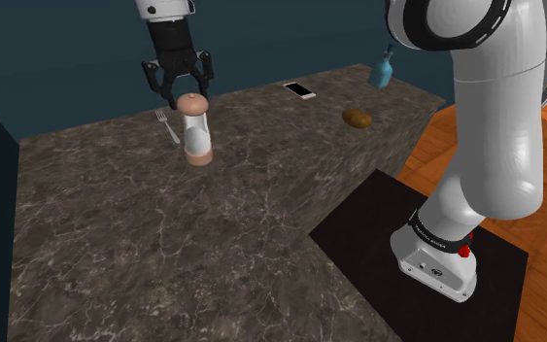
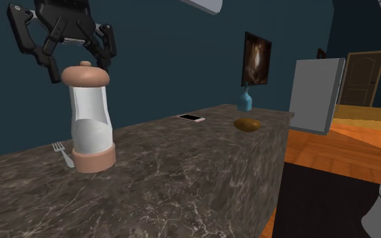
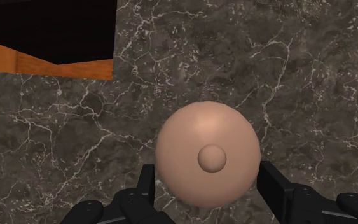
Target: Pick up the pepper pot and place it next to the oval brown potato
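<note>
One upright pepper pot point(image 1: 196, 131) is found directly beneath the pincer point(image 1: 181, 87), which is held open, gripping nothing.

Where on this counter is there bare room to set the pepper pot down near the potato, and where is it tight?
Bare marble lies between the pepper pot and the potato, and across the whole near part of the counter. Tighter: the far corner with phone and blue bottle; the fork lies close beside the pot.
</note>
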### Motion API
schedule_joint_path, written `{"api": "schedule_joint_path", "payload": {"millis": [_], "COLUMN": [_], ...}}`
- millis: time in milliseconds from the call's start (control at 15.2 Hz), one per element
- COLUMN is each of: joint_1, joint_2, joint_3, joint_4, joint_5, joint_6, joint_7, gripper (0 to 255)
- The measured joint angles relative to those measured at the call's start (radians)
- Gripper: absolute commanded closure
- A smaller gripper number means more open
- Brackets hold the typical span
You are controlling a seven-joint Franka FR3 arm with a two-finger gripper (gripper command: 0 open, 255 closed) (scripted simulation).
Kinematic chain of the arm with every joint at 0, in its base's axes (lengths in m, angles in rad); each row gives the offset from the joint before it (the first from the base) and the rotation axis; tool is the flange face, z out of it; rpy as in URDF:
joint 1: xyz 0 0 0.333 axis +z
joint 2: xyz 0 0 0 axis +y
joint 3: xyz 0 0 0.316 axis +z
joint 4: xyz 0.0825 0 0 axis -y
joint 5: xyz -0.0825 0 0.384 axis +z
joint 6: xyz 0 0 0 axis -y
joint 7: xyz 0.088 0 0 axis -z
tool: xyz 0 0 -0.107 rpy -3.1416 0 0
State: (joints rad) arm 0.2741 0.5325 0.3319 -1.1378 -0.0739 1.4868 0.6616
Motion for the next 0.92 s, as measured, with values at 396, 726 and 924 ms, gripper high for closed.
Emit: {"api": "schedule_joint_path", "payload": {"millis": [396,726,924], "joint_1": [0.003,-0.092,-0.148], "joint_2": [0.005,-0.097,-0.16], "joint_3": [0.0,-0.018,-0.034], "joint_4": [0.082,-0.064,-0.145], "joint_5": [-0.002,0.02,0.032], "joint_6": [-0.077,-0.036,-0.018], "joint_7": [-0.004,-0.098,-0.161], "gripper": [255,255,255]}}
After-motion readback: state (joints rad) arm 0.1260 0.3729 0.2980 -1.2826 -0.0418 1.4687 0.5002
